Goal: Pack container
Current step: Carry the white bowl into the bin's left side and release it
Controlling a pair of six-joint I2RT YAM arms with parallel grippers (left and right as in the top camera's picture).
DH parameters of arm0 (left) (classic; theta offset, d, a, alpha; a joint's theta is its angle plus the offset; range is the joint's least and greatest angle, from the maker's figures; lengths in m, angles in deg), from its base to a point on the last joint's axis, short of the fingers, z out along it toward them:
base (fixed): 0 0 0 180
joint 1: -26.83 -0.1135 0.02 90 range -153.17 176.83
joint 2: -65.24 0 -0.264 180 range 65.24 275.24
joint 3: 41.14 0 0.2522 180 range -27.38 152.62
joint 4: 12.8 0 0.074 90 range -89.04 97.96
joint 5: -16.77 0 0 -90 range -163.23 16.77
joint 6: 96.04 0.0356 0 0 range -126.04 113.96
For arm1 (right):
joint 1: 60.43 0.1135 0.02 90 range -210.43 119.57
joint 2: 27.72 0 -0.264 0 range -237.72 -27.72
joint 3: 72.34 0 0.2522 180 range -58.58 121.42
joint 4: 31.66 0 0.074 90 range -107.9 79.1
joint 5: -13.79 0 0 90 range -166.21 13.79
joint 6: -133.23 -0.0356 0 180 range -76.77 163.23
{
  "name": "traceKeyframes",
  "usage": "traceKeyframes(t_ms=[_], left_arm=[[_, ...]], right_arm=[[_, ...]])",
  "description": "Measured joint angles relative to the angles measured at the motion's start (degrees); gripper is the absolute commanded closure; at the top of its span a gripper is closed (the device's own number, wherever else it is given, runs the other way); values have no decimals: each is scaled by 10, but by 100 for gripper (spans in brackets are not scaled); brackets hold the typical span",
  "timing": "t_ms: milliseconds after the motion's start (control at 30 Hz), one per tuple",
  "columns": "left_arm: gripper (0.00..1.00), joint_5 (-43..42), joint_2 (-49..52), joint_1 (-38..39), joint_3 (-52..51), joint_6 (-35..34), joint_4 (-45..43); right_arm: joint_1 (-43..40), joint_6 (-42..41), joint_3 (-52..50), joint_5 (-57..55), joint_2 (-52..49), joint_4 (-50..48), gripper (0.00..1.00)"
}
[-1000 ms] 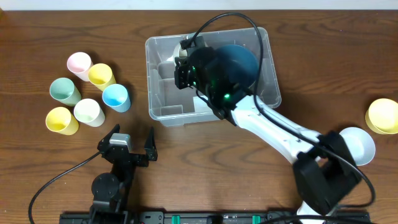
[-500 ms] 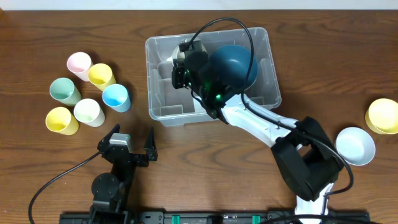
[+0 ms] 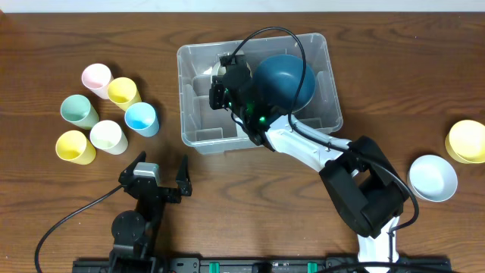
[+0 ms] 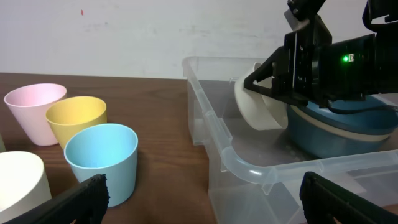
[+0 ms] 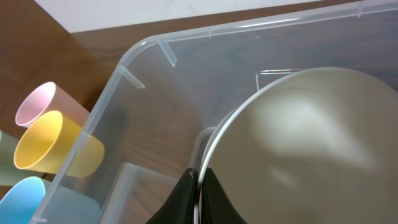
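Since 1 second ago our right pincer (image 5: 200,180) moved lower, clamped on the rim of a pale bowl (image 5: 311,143) inside the container (image 3: 198,135) at 12 o'clock on the table (image 3: 394,91); our left pincer (image 3: 163,157) stands apart.

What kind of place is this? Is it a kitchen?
Probably a robot lab, not a kitchen: a robot arm reaches into a clear container on a wooden table, with plastic cups set out and a plain white wall behind.
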Motion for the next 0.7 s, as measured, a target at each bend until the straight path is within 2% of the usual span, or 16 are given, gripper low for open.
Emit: traceKeyframes(t_ms=[67,100,167,567,700], left_arm=[[2,0,0,0,0,0,0],[2,0,0,0,0,0,0],[2,0,0,0,0,0,0],[2,0,0,0,0,0,0],[2,0,0,0,0,0,0]], right_arm=[[0,-3,0,0,0,-1,83],[0,-5,0,-1,0,-1,74],[0,-6,0,-2,0,-3,63],[0,2,2,8,0,0,52],[0,33,46,24,2,134,43]])
